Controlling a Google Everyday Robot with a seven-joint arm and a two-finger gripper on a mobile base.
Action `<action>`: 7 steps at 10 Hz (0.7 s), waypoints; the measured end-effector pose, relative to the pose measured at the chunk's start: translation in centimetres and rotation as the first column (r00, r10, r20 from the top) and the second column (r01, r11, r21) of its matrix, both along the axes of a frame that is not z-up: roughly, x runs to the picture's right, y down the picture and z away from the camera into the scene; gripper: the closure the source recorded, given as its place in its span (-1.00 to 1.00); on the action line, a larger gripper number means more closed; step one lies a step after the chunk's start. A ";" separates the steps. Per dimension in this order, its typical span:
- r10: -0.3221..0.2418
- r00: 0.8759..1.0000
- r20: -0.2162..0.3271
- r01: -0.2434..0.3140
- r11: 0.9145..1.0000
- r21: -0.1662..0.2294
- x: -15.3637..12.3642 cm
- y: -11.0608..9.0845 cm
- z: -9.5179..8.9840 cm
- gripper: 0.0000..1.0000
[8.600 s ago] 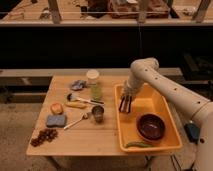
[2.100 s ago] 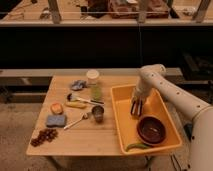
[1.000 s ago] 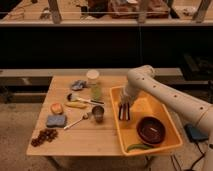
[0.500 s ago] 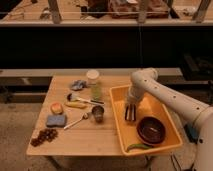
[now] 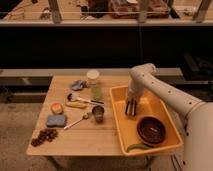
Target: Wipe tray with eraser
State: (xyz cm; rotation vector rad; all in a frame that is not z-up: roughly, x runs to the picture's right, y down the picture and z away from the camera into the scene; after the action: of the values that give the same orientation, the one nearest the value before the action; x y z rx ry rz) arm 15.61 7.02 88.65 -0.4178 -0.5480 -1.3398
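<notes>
Obs.: light wooden worktop (image 5: 100,137) carries all items. The large yellow-orange rectangular plastic tray (image 5: 156,107) with raised sloping sides sits on its right part, the near right corner reaching past the worktop edge.

White robot arm (image 5: 160,90) comes in from the right and bends down into the tray. The gripper (image 5: 131,108) points straight down over the left far part of the tray floor, just inside the left wall. Whether it is spread or pressed together: cannot tell. Whether it holds anything, or touches the floor: also cannot tell (dark end, seen against its own shadow).

Inside the tray: dark brown round bowl (image 5: 151,130) at the near right, apart from the gripper; a curved green item (image 5: 136,147) lies along the near wall.

Left of the tray:
- small dark cup (image 5: 98,113), just beside the tray wall
- tall container with white lid and green contents (image 5: 93,84), far side
- crumpled blue-grey cloth (image 5: 78,84) to its left
- dark-headed brush (image 5: 82,99)
- yellow banana (image 5: 76,105)
- metal spoon (image 5: 77,121)
- round orange item (image 5: 57,108)
- blue rectangular pad (image 5: 56,120)
- dark cluster of grapes (image 5: 44,136), near left corner
</notes>
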 end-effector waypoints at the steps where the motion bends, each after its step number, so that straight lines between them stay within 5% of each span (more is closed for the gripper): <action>1: -0.002 1.000 0.024 0.002 1.000 0.011 -1.4 -0.3 -0.8 1.00; 4: -0.042 0.993 0.107 0.038 0.999 0.034 -5.2 0.7 -3.7 1.00; 7: -0.078 0.988 0.136 0.075 0.997 0.026 -5.4 2.9 -4.5 1.00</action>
State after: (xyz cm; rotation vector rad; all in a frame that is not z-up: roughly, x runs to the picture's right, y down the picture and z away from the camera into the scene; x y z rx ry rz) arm 10.18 9.94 84.12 -0.3337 -0.6367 -1.4543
